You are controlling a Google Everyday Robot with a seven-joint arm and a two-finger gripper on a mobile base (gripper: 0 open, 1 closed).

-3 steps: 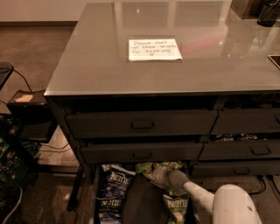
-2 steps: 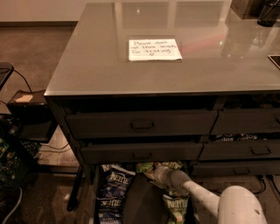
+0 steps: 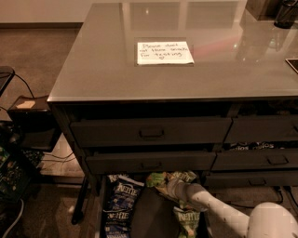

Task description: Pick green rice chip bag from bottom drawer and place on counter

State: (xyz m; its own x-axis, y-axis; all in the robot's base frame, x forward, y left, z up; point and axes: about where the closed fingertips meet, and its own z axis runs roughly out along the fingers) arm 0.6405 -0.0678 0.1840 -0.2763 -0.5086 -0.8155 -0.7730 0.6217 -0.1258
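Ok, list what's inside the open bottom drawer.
A dark blue Kettle bag, a green Kettle bag and crumpled green bags. The gripper sits among those, covering what lies beneath.

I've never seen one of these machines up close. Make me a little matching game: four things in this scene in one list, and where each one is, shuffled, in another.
Things:
1. handwritten note
2. dark blue Kettle bag
3. tool
4. dark container

Places:
A. left side of the open bottom drawer
B. flat on the counter, near its middle
C. down in the bottom drawer, among green bags
D. back right corner of the counter

Pairs: 1-B, 2-A, 3-C, 4-D
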